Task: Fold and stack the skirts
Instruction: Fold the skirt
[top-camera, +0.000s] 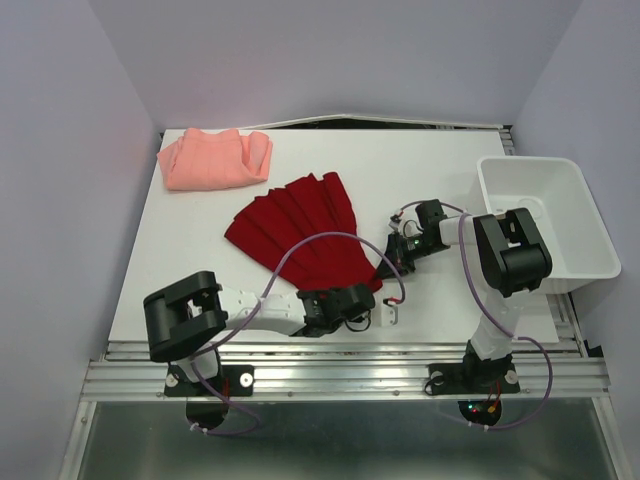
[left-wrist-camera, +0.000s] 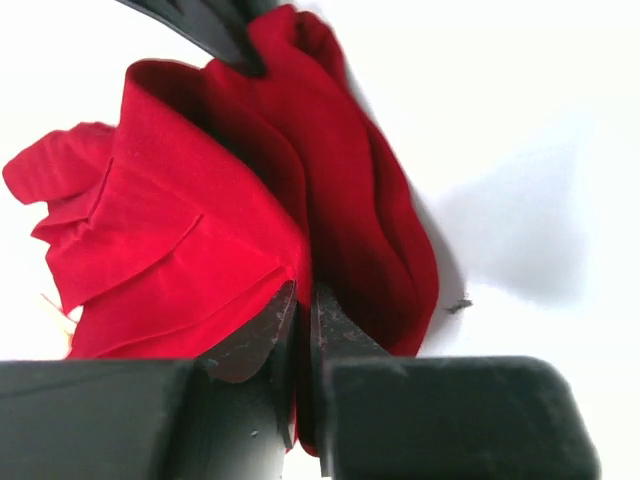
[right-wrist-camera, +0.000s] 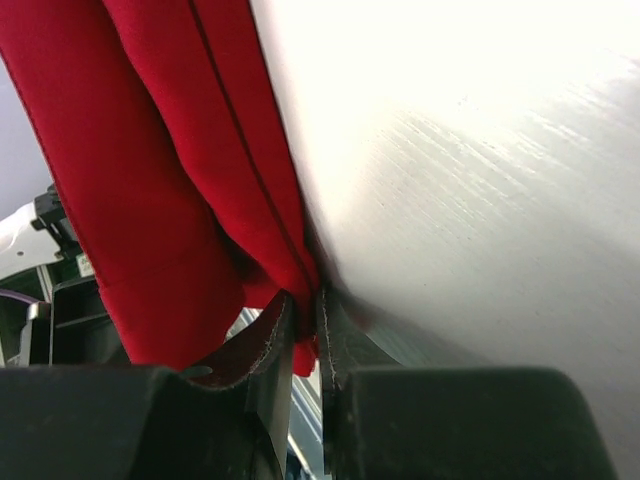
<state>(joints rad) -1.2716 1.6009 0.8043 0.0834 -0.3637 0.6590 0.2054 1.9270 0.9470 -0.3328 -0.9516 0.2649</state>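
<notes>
The deep red skirt lies fanned out in the middle of the white table. My left gripper is shut on its narrow near end, with red cloth pinched between the fingers. My right gripper is shut on the same end from the right, with red cloth pinched at the fingertips. The salmon-pink skirt lies bunched and folded at the table's far left corner, away from both grippers.
A white plastic bin stands at the table's right edge, beside the right arm. The table's near edge meets a metal rail by the arm bases. Purple walls close in the left, back and right sides.
</notes>
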